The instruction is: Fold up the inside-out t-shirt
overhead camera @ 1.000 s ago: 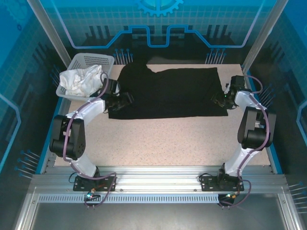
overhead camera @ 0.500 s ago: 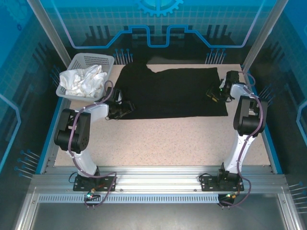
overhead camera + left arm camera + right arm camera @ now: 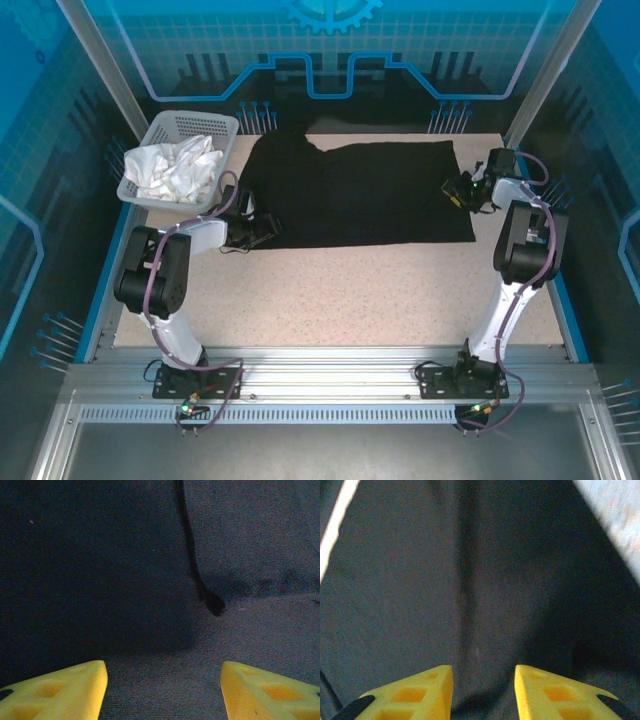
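Black matte t-shirt (image 3: 355, 195) (one soft crease) lies flat; left tool (image 3: 162, 666) gapes wide, right tool (image 3: 483, 669) narrowly parted.

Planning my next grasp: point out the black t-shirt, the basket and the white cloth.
black t-shirt (image 3: 360, 195), top external view, middle of its body
basket (image 3: 200, 117), top external view, far rim
white cloth (image 3: 170, 170), top external view, middle of the bundle

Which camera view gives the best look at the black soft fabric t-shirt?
The top external view: the black soft fabric t-shirt lies spread flat on the speckled table, nearly its whole outline visible. Each wrist view gives a close patch of dark cloth.
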You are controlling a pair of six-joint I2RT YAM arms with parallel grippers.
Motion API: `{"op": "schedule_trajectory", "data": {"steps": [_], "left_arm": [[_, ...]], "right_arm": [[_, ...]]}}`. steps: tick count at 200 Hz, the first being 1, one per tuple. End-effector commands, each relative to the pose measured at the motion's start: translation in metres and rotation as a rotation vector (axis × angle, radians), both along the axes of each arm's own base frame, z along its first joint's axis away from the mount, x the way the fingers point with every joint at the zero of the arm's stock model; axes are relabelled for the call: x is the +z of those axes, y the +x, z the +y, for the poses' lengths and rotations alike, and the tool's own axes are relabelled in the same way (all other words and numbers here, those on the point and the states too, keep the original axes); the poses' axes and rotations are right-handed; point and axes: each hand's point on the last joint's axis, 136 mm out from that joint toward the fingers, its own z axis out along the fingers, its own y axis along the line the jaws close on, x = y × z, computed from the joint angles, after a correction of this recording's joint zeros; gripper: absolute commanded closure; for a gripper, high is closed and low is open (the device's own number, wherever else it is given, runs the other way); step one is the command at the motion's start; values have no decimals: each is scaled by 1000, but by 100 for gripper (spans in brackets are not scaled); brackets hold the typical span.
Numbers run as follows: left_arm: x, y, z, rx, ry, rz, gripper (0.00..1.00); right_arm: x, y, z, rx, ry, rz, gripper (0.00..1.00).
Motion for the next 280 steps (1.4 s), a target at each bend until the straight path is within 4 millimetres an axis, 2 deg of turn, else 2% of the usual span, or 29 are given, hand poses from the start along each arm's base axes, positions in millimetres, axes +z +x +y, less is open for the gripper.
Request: {"op": "schedule_trajectory", "data": {"steps": [1,33,51,72,136,192,254,280], "left_arm": [[-4,-9,2,-16,18,16,37],[-5,-8,2,-20,14,19,36],[-5,-8,1,-25,15,20,37],[-6,-8,1,-28,19,23,36],[-8,-7,0,-28,15,25,36],[-10,-9,2,-28,24,27,36],[-14,-11,4,-35,37,34,36],[-15,-13,5,-38,44,36,36]], "right_arm": [[20,-27,31,132,-75,-15,59],[-3,-62,87,290,-70,53,53],[-14,-71,113,360,-60,84,51],[-27,-74,128,398,-66,124,50],[-35,-62,129,395,-75,159,50],[-37,-43,131,384,-88,187,52],[-22,-3,129,321,-90,155,55],[-22,15,127,302,-88,157,57]]}}
